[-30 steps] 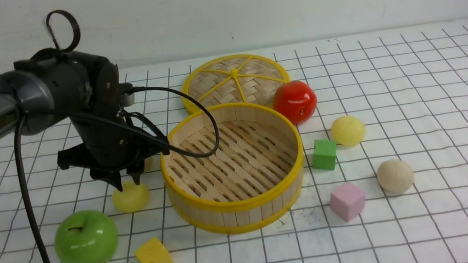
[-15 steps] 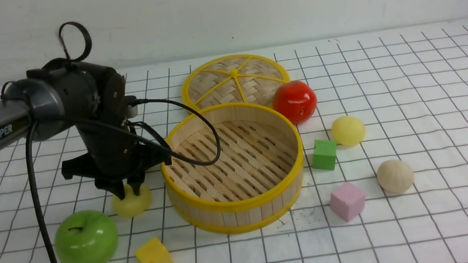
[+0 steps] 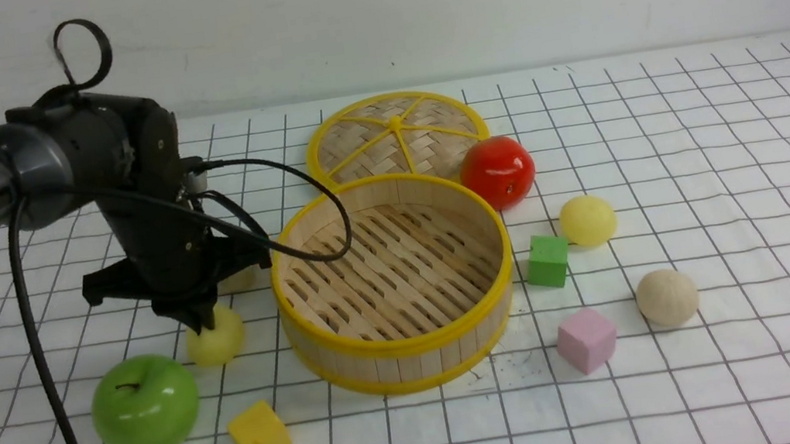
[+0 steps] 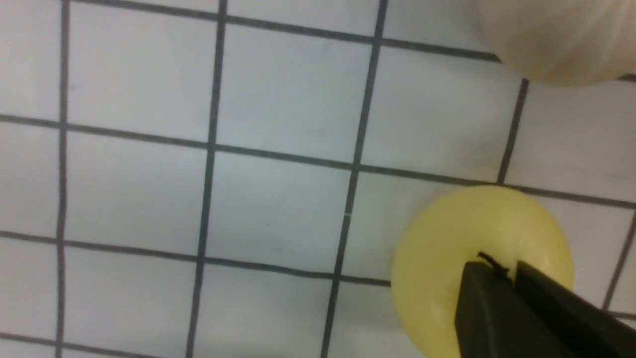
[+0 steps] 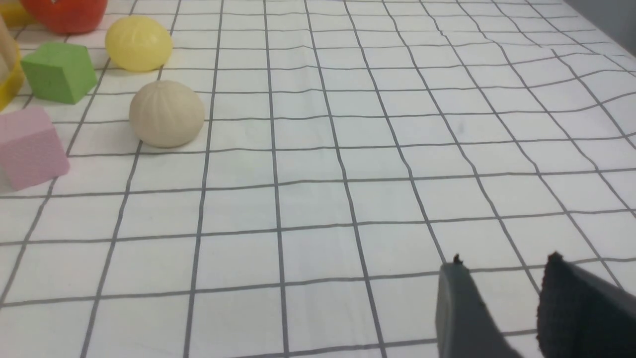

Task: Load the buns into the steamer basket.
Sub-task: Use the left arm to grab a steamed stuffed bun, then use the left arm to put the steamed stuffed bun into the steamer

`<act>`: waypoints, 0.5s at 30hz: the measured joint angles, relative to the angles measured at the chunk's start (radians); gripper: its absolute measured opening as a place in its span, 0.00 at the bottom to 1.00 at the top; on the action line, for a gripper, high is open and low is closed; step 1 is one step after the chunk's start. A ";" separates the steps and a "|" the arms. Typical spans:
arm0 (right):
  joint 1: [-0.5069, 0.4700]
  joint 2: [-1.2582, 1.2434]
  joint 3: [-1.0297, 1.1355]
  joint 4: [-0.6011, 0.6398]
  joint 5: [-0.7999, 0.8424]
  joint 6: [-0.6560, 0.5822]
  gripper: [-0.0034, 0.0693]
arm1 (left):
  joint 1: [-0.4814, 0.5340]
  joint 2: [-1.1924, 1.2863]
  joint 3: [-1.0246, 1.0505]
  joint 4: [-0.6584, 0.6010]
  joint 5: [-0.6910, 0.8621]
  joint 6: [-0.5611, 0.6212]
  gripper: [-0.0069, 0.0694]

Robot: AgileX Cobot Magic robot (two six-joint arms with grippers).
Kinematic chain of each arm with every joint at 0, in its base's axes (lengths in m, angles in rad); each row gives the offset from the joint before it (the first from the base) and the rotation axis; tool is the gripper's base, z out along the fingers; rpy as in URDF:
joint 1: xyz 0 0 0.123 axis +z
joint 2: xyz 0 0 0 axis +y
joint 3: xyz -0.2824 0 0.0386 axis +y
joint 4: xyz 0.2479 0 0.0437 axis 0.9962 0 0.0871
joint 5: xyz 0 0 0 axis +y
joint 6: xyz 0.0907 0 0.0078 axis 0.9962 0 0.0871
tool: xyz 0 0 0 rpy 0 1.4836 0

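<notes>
Evidently soft, light: left claw (image 4: 503, 268) is pinching the pale yellow bun (image 3: 221, 343) at its crown, nearly closed. Wider mid-body hold is looking safer.

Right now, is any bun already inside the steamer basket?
No, the steamer basket shows only its bare slatted floor in the front view.

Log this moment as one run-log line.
left gripper: shut, tips on pale yellow bun | right gripper: open, holding nothing | steamer basket: empty
</notes>
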 joint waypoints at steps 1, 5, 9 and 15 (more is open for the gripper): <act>0.000 0.000 0.000 0.000 0.000 0.000 0.38 | 0.000 -0.017 0.000 -0.017 0.001 0.007 0.07; 0.000 0.000 0.000 0.000 0.000 0.000 0.38 | 0.000 -0.057 0.000 -0.056 -0.010 0.027 0.07; 0.000 0.000 0.000 0.000 0.000 0.000 0.38 | 0.000 -0.096 0.000 -0.069 -0.009 0.031 0.07; 0.000 0.000 0.000 0.000 0.000 0.000 0.38 | 0.000 -0.171 0.000 -0.078 -0.015 0.050 0.07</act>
